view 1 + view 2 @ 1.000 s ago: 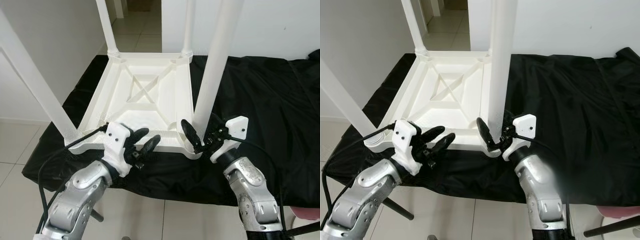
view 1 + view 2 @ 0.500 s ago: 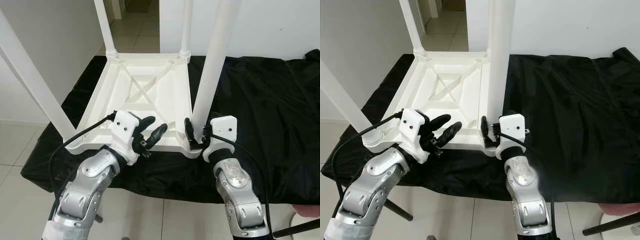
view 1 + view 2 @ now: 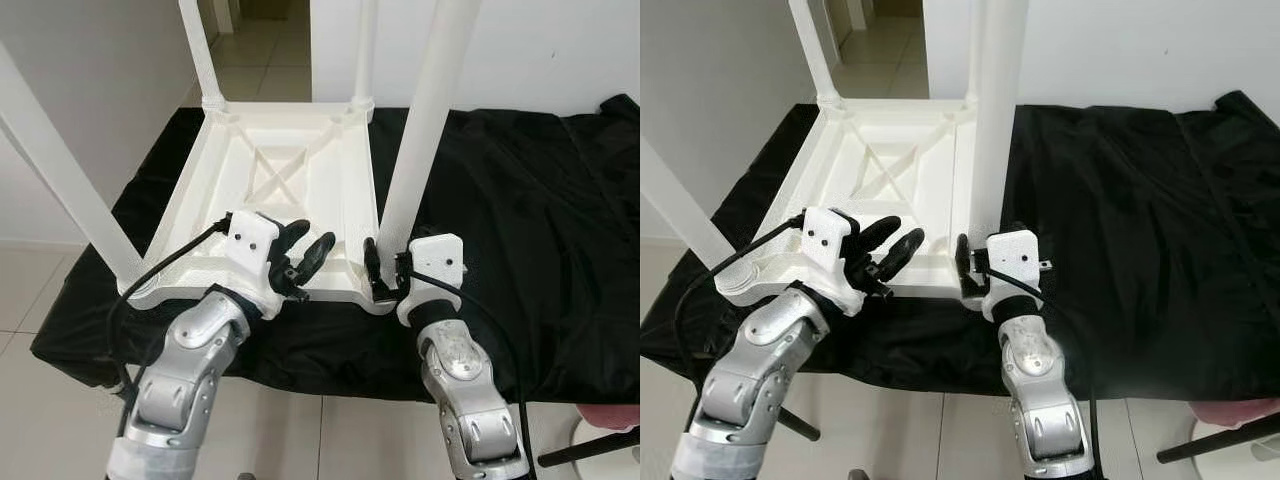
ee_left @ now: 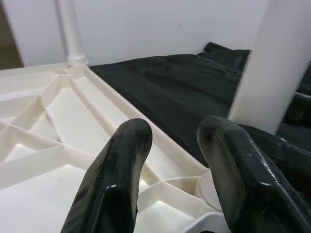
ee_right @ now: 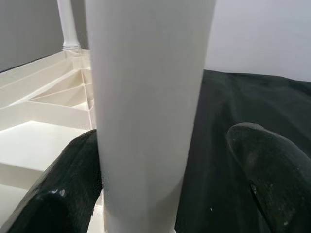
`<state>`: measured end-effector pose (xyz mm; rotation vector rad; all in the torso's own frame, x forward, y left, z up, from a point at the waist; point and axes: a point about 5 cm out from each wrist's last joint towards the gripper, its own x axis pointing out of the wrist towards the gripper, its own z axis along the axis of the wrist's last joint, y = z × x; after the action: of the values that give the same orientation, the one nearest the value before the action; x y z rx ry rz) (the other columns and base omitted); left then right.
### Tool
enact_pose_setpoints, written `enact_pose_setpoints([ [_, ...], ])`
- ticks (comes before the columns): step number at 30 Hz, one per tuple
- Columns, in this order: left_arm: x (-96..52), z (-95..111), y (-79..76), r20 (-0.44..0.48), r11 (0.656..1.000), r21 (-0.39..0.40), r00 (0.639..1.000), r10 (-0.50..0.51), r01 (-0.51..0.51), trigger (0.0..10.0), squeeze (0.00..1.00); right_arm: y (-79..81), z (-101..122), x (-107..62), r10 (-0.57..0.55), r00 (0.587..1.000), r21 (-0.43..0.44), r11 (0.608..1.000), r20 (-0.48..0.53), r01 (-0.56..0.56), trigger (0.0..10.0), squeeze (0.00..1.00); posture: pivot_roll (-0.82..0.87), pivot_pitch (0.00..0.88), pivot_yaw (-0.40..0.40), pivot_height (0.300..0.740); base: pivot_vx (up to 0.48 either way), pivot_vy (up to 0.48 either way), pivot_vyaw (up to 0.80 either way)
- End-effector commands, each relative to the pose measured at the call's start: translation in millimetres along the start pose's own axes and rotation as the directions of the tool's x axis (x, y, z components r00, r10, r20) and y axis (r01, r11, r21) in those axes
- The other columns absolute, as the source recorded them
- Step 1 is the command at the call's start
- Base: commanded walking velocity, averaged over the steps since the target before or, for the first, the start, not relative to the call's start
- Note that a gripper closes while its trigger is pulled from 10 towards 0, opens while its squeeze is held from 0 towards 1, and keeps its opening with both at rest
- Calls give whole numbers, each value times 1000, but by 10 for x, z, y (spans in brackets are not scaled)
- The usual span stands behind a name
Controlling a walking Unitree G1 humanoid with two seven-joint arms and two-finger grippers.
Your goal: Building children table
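Black cloth (image 3: 500,200) underlies upturned white table (image 3: 290,190), tiled floor (image 3: 30,290) around.

Bright, even light; soft shadows

Silver jointed arms, white wrist housings, black cables; black-fingered left claw (image 3: 305,252), right claw (image 3: 385,268)

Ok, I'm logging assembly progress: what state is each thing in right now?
Table: upside down on the cloth, four legs up.
Near right leg: upright in its corner, between the right gripper's fingers.
Cloth: spread, wrinkled.
Left gripper: open, over the table's near edge.
Right gripper: open around the leg's base.
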<state>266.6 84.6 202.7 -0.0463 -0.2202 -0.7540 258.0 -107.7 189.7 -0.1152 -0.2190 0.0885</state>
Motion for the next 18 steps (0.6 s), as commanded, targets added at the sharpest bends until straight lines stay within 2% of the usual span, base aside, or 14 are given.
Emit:
enact_pose_setpoints([
  [1, -42, -5, 114, -10, 967, 8, 967, 253, -253, 10000, 0, 31, 18, -33, -5, 1000, 6, 1000, -3, 5, 10000, 0, -46, 147, 75, 740, 0, 0, 0],
  [18, -27, 25, 68, -14, 965, 22, 966, 260, -260, 10000, 0, 73, 45, -150, -1, 1000, 30, 1000, 22, 0, 10000, 0, -36, 192, 75, 740, 0, 0, 0],
])
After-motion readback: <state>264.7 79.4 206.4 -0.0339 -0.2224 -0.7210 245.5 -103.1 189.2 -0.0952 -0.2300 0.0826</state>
